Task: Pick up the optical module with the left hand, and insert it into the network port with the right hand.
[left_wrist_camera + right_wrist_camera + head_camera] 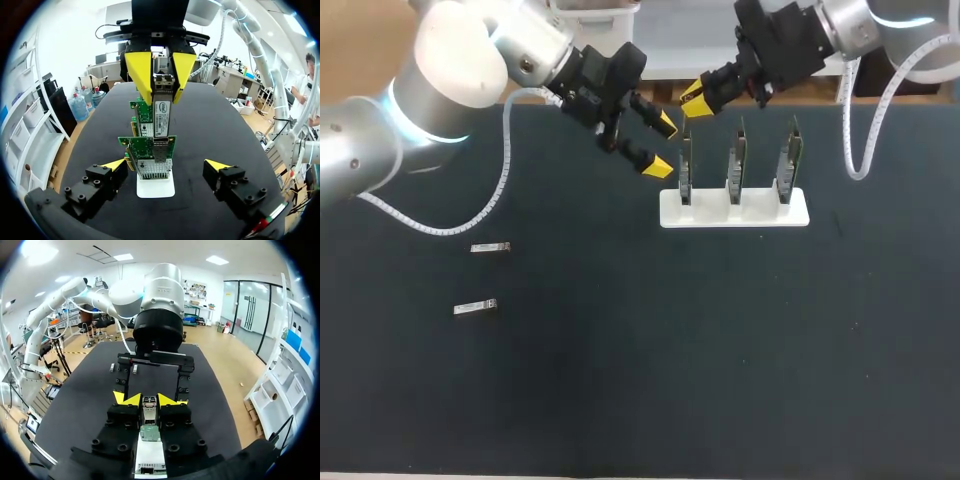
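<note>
Right end effector (697, 99) | grips optical module (161, 107) | long axis toward network port (161, 150)

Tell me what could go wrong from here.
1. The right hand holds the optical module by its upper end only. If it meets the port on the left-end card slightly off line, it could jam or twist in the grip.
2. The left hand hangs open close beside the white stand, so the two hands might collide.
3. Pushing force could tip that card in the stand.
</note>
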`<state>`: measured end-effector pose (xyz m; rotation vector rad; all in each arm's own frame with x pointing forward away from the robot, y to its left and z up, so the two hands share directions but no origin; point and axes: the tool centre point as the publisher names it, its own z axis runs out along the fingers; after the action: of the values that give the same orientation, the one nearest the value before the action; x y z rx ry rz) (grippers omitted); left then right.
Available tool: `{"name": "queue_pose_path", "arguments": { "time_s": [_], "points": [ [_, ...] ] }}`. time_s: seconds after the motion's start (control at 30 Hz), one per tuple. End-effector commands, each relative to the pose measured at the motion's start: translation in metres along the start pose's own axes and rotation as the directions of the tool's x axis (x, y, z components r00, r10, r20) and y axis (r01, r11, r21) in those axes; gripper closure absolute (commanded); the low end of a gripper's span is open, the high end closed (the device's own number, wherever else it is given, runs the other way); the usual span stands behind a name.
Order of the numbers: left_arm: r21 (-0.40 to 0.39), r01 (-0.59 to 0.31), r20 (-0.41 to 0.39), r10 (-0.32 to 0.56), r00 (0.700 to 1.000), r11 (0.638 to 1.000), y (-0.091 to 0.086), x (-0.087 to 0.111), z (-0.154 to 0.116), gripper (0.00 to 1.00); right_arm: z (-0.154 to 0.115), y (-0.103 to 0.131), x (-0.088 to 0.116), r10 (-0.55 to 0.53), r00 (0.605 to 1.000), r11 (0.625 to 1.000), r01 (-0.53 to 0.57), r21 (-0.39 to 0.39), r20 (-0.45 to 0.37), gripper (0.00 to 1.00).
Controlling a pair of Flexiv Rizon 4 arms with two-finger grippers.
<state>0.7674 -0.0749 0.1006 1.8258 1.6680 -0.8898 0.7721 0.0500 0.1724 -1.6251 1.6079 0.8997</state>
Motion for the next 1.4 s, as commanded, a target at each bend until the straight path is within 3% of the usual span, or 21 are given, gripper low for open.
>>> {"name": "queue_pose_path", "arguments": {
  "time_s": [0.03,1.4],
  "points": [
    [0.006,0.002,-0.005,-0.002,1.0,1.0,0.003,-0.0008,0.0,0.0,0.0006,0.0037,0.0,-0.001,1.0,1.0,0.001,0.008,-0.006,1.0],
    [0.006,0.002,-0.005,-0.002,1.0,1.0,0.003,-0.0008,0.0,0.0,0.0053,0.0029,0.0041,-0.036,0.998,0.999,0.037,0.007,-0.051,1.0]
  ]
}}
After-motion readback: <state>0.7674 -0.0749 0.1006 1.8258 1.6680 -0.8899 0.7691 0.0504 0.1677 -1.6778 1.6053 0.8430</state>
